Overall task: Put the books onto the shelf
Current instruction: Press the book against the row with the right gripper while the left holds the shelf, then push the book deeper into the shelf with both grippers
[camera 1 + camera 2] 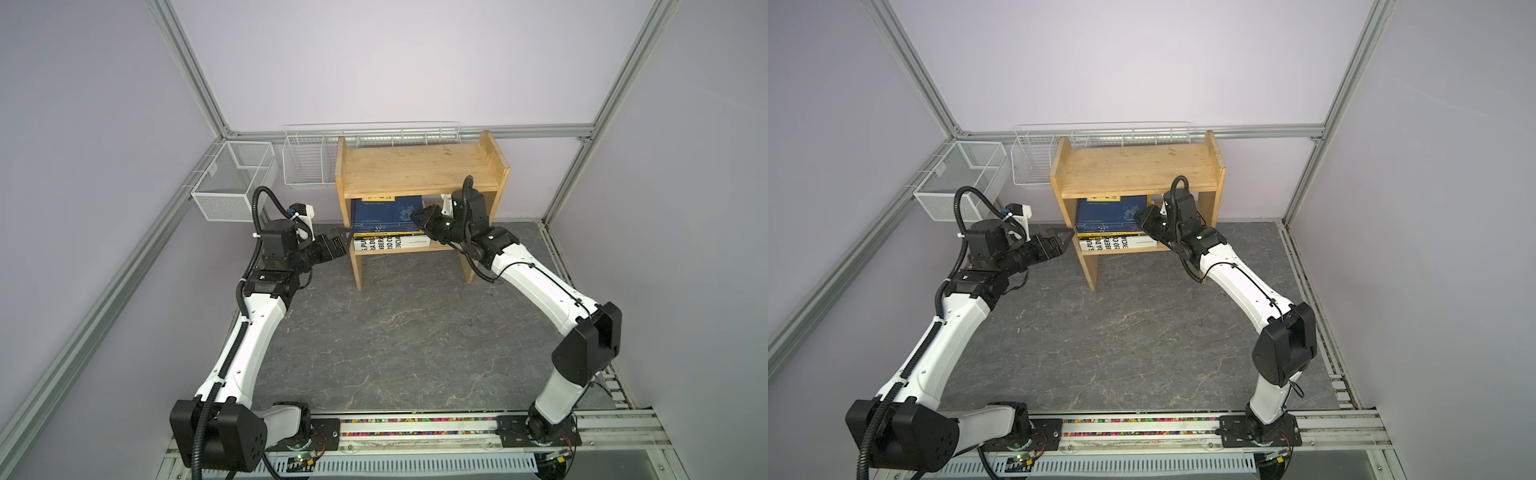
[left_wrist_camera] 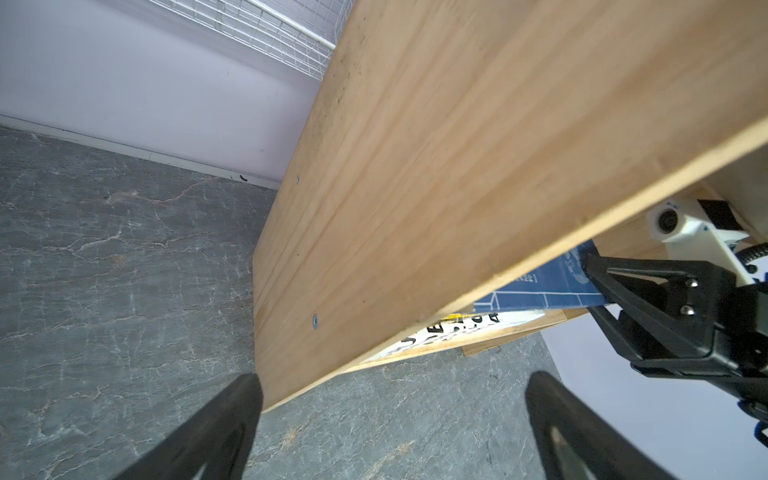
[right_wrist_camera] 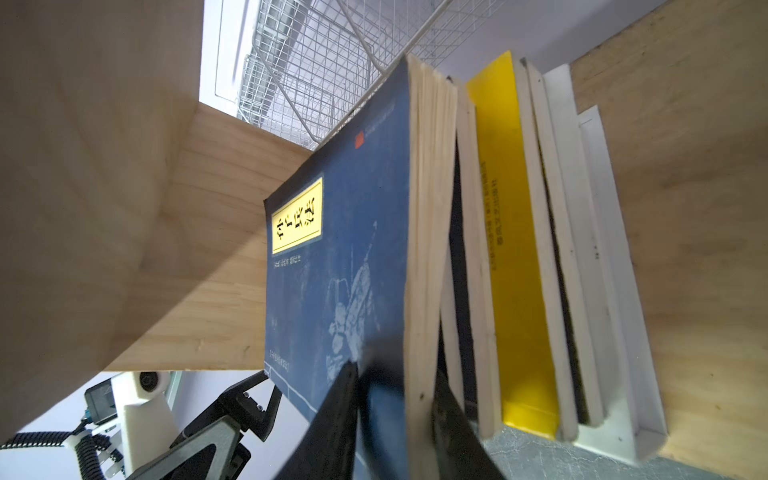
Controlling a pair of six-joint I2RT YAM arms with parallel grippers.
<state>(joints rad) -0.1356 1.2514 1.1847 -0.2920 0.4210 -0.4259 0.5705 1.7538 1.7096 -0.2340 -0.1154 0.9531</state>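
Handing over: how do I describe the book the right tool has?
Find the wooden shelf at the back wall; its lower tier holds stacked books. The navy book lies topmost, its edge in the right tool. Its yellow label sets it apart from the white book below.

A dark grey bench (image 1: 395, 332) with pale marble-like veining is seen in both top views, enclosed by plain lilac walls (image 1: 395, 62) and a frame of silver aluminium profiles (image 1: 104, 291). A white fine-mesh basket (image 1: 232, 187) is set at the back left corner, against the left frame rail. Just beside it, a coarser white wire basket (image 1: 307, 166) is placed against the back wall, its rim carried along that wall; its grid is also caught in the right wrist view (image 3: 316, 75). Along the front edge a metal rail (image 1: 415, 432) lined with small multicoloured dots is laid, and below it a slotted white cable duct (image 1: 415, 463) is seen.
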